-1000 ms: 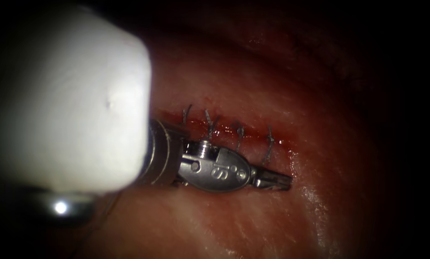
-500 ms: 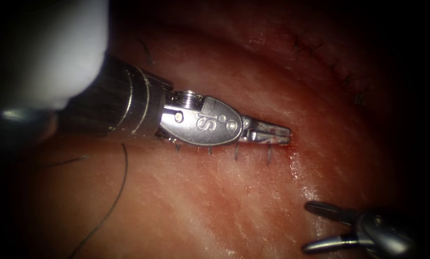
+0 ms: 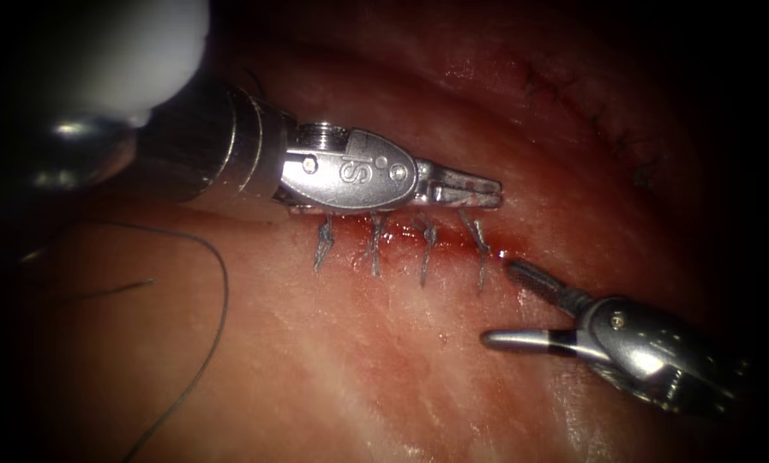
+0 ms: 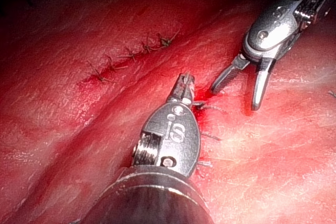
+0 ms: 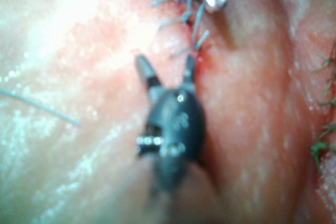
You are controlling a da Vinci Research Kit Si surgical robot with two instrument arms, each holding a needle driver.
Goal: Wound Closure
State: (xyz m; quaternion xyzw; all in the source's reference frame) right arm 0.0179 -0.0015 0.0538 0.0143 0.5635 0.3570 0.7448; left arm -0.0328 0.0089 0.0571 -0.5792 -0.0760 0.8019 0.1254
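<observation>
Along the cut (image 3: 418, 236) in the soft, slippery tissue (image 3: 341, 369), the left tool (image 3: 465, 190) lay closed and empty; the right tool (image 3: 508, 302) gaped, empty. Limp thread (image 3: 217, 317) lay left, best gripped mid-strand.

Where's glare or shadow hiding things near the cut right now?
Endoscope view: the edges fall dark; wet tissue glints right of the cut; the stitches are readable below the shut, apparently empty left claw. Left wrist view: bright highlights on the metal of the open, empty right claw. Right wrist view: strongly lit tissue; the right claw throws a shadow beside it.
</observation>
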